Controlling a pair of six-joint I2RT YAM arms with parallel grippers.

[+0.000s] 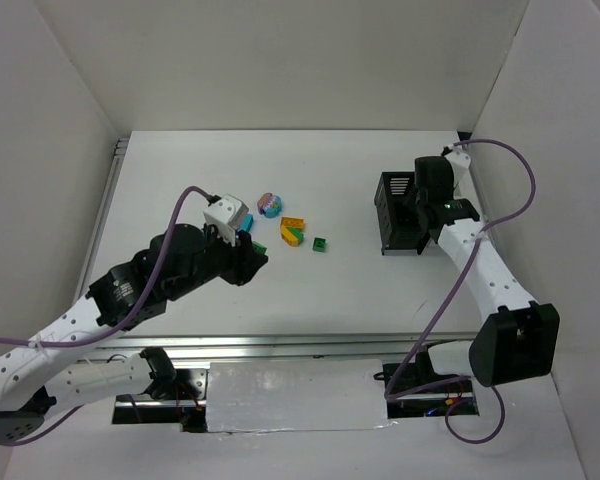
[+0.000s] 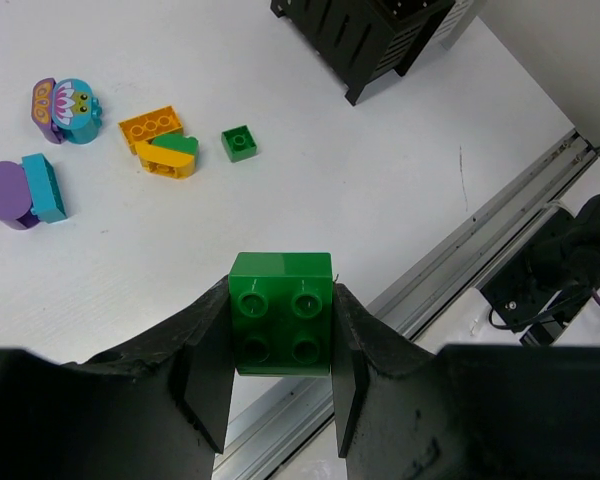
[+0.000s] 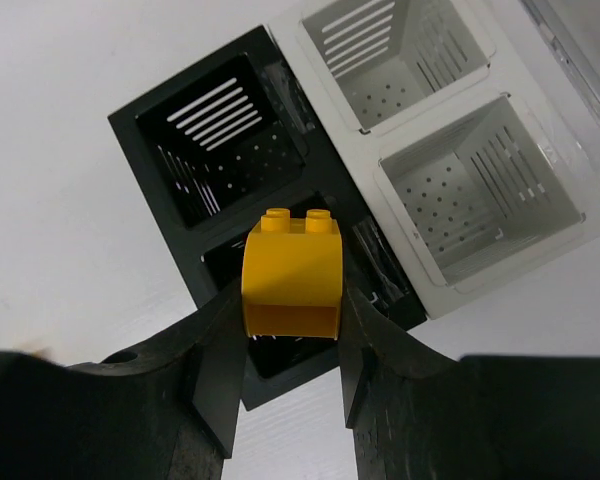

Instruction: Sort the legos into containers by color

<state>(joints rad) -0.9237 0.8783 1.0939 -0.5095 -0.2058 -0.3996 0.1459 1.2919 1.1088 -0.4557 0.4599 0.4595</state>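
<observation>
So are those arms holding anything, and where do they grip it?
Yes, both. The left end effector pinches a green four-stud lego brick by its opposite sides; the right end effector pinches a yellow two-stud brick the same way.

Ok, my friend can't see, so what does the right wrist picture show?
The right gripper pinches a yellow brick above a black bin. A second black bin and two white bins sit beside it, and those three look empty.
</observation>
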